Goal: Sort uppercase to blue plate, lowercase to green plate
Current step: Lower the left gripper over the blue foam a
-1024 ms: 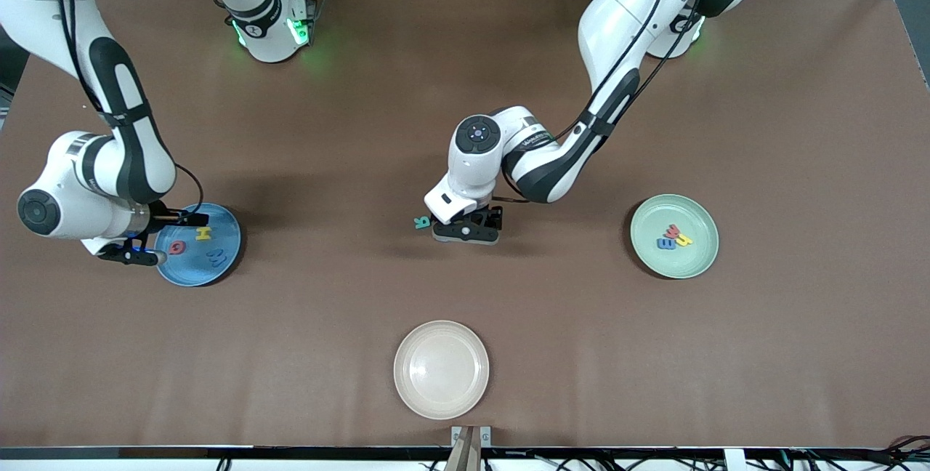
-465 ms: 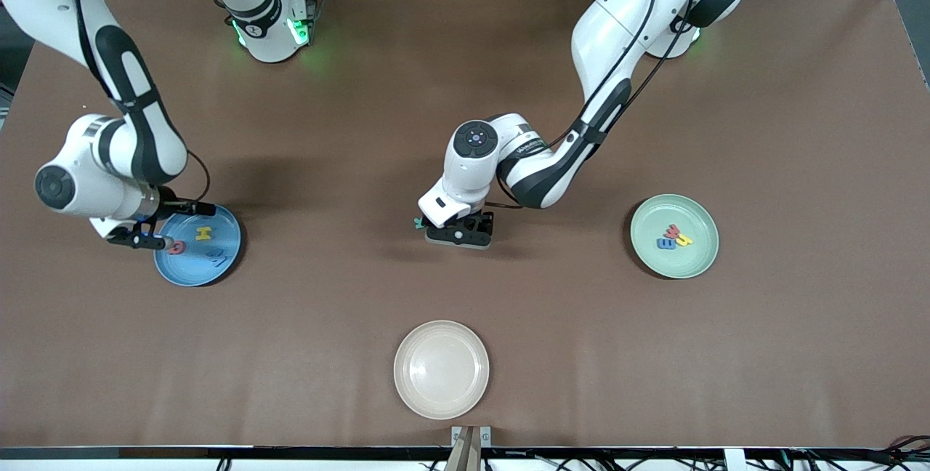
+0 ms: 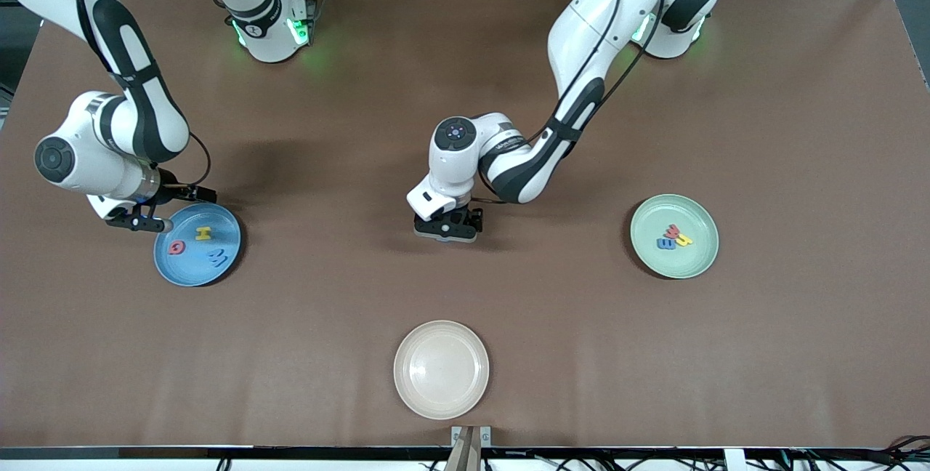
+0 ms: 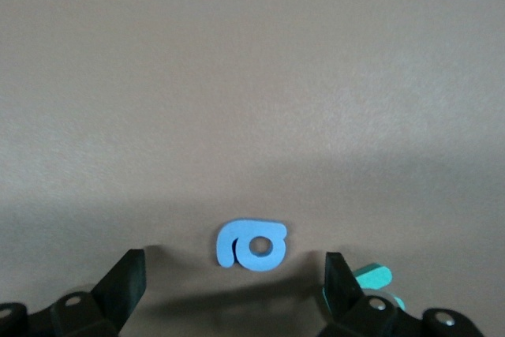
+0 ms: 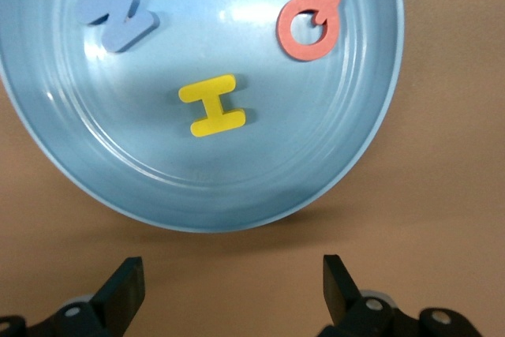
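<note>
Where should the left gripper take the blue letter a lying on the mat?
Come straight down on the blue a, which lies flat on the brown mat between the open fingers of the left gripper. Pinch across its narrower width, on the outer edges. Keep off the teal letter beside one finger.

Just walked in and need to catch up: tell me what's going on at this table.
Two arms are sorting foam letters. The blue plate holds the red Q, yellow H and blue W; the right hand hangs open by its rim. The green plate holds three small letters. The left hand is open, low over the blue a mid-table, with the teal R beside it. A cream plate sits unused.
</note>
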